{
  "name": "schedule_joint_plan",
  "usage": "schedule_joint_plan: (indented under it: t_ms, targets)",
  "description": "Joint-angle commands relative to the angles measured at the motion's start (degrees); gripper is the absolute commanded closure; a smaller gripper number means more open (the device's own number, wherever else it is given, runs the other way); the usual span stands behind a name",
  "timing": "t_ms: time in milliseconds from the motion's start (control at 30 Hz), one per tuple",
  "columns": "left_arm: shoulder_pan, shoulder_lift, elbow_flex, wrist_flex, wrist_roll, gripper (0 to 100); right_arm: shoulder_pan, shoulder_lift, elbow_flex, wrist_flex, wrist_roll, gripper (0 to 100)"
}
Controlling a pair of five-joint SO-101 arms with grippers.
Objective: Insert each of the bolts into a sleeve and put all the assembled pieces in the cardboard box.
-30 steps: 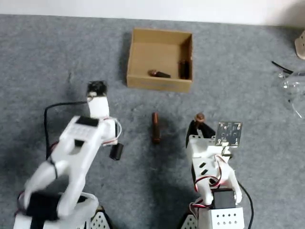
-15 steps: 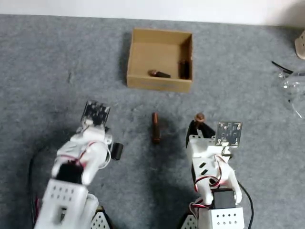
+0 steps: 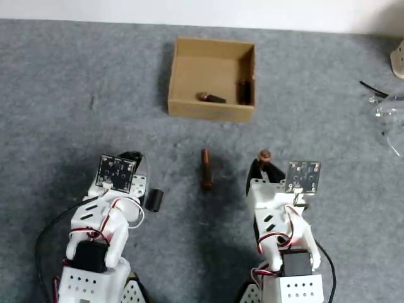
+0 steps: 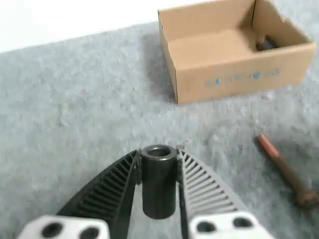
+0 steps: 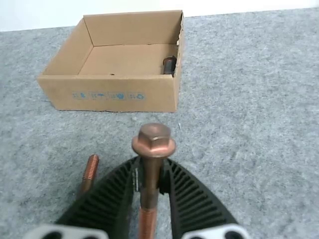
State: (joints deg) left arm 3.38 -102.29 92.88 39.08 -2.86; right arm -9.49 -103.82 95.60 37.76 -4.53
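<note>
My left gripper (image 4: pixel 158 154) is shut on a black sleeve (image 4: pixel 158 181), held upright with its bore showing; from above this gripper (image 3: pixel 130 157) sits at the lower left. My right gripper (image 5: pixel 150 164) is shut on a copper bolt (image 5: pixel 152 142), hex head up, and is seen from above (image 3: pixel 263 159) at the lower right. A second bolt (image 3: pixel 206 168) lies on the carpet between the arms. Another black sleeve (image 3: pixel 154 200) lies beside the left arm. The cardboard box (image 3: pixel 211 108) stands at the back and holds two assembled pieces (image 3: pixel 210 98) (image 3: pixel 245 91).
Grey carpet covers the table. Clear glasses (image 3: pixel 386 108) and a pale object (image 3: pixel 398 60) lie at the far right edge. Open carpet stretches between the box and both grippers.
The left arm has lifted its gripper higher above the carpet. The right arm has not moved.
</note>
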Motion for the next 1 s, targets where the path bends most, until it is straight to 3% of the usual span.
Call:
schedule_joint_plan:
  t_ms: [0,267,367,567,733,967]
  targets:
    - [3.21,-0.04,-0.66,-5.27,-0.26,100,0.57,-1.54,-3.12,-2.15,-0.70,99.5]
    - [15.78,-0.04,-0.66,-14.42,-0.26,100,-5.85,-1.54,-16.48,-2.24,-0.79,99.5]
    - [18.95,-0.04,-0.66,-17.14,-0.26,100,-6.73,-1.54,-21.76,-2.15,-5.19,99.5]
    - [26.33,-0.04,-0.04,-16.44,-0.26,100,-8.75,-1.54,-28.53,-1.98,-14.07,99.5]
    - [31.60,-0.04,-0.04,-12.66,-0.53,100,-15.25,-1.54,-29.32,-1.98,-14.07,99.5]
    - [34.24,-0.04,0.04,-11.69,-7.47,100,-23.16,-1.54,-28.97,2.33,-14.07,99.5]
